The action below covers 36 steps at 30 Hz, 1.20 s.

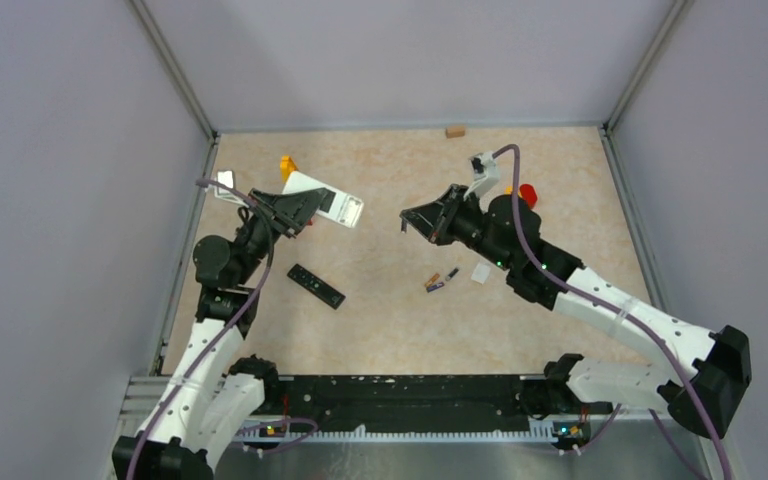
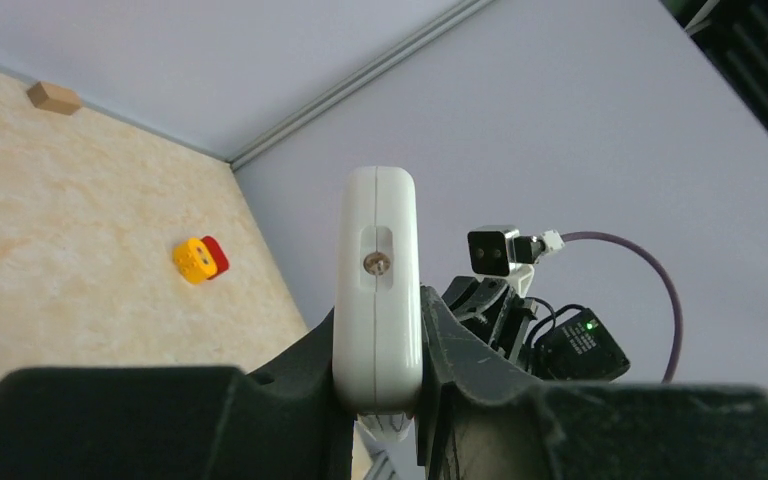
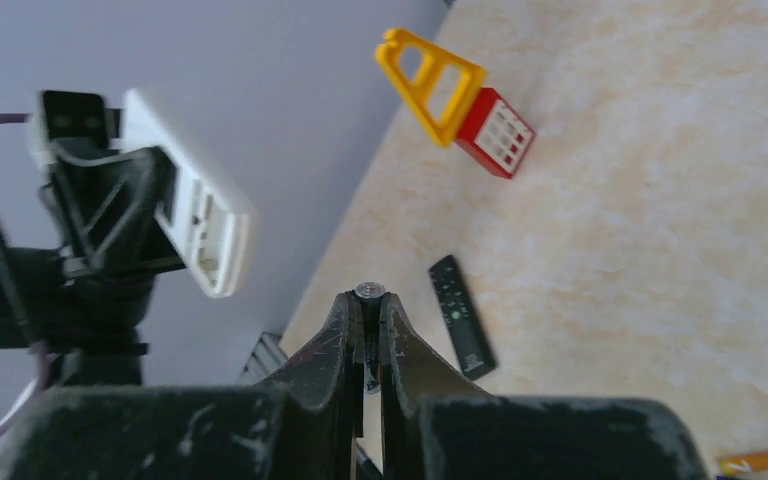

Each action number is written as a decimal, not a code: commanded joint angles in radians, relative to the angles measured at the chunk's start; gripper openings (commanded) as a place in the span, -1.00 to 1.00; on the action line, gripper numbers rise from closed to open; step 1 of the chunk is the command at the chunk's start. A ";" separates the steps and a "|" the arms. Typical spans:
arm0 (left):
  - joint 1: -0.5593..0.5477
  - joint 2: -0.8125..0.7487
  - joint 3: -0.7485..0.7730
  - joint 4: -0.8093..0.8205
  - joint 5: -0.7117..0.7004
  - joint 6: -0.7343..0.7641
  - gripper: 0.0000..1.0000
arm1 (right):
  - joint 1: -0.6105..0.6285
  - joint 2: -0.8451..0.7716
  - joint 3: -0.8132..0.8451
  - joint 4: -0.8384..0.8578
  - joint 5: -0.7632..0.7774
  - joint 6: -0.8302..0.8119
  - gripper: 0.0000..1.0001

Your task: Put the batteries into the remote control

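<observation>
In the top view, left of centre, the left gripper (image 1: 298, 210) is clamped narrow on a white rectangular plastic remote control (image 1: 335, 206) and holds it above the beige speckled tabletop (image 1: 400, 330). The left wrist view shows this remote end-on between the fingers, with a small metal contact in a recess on its end face. Above the gripper, near the upper left of the tabletop, stands a yellow plastic toy piece (image 1: 287, 165). Below the gripper, a slim black remote (image 1: 316, 286) lies flat on the tabletop.

Right of centre, the right gripper (image 1: 406, 218) points toward the white remote and is apart from it. In the right wrist view its fingers are pinched tight on a thin battery (image 3: 368, 291), whose round metal end shows at the fingertips.

Below the right gripper in the top view, the loose batteries (image 1: 439, 281) lie close together on the tabletop. One has an orange wrap and another is dark, but their number is hard to tell. Just to their right lies a small flat white piece (image 1: 480, 272). A red object (image 1: 528, 193) sits behind the right arm, and a small tan wooden block (image 1: 454, 130) rests at the far edge.
</observation>
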<state>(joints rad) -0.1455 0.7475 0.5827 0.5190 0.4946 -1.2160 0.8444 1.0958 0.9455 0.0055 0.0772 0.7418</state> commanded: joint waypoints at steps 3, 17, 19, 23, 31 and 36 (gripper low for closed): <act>-0.040 0.014 -0.059 0.221 -0.111 -0.177 -1.00 | 0.014 0.001 0.089 0.290 -0.169 0.078 -1.00; -0.180 0.115 -0.193 0.564 -0.340 -0.274 -1.00 | 0.097 0.123 0.178 0.389 0.063 -0.098 -1.00; -0.180 0.140 -0.199 0.602 -0.334 -0.294 -1.00 | 0.111 0.144 0.180 0.430 0.092 -0.156 -1.00; -0.181 0.176 -0.208 0.672 -0.351 -0.311 -1.00 | 0.140 0.190 0.193 0.494 0.114 -0.255 -1.00; -0.181 0.199 -0.192 0.680 -0.353 -0.313 -1.00 | 0.179 0.250 0.221 0.537 0.180 -0.312 -1.00; -0.181 0.209 -0.189 0.725 -0.361 -0.329 -1.00 | 0.213 0.267 0.246 0.509 0.261 -0.340 -1.00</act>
<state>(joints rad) -0.3229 0.9501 0.3790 1.1271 0.1551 -1.5246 1.0237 1.3529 1.1294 0.4717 0.2531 0.4553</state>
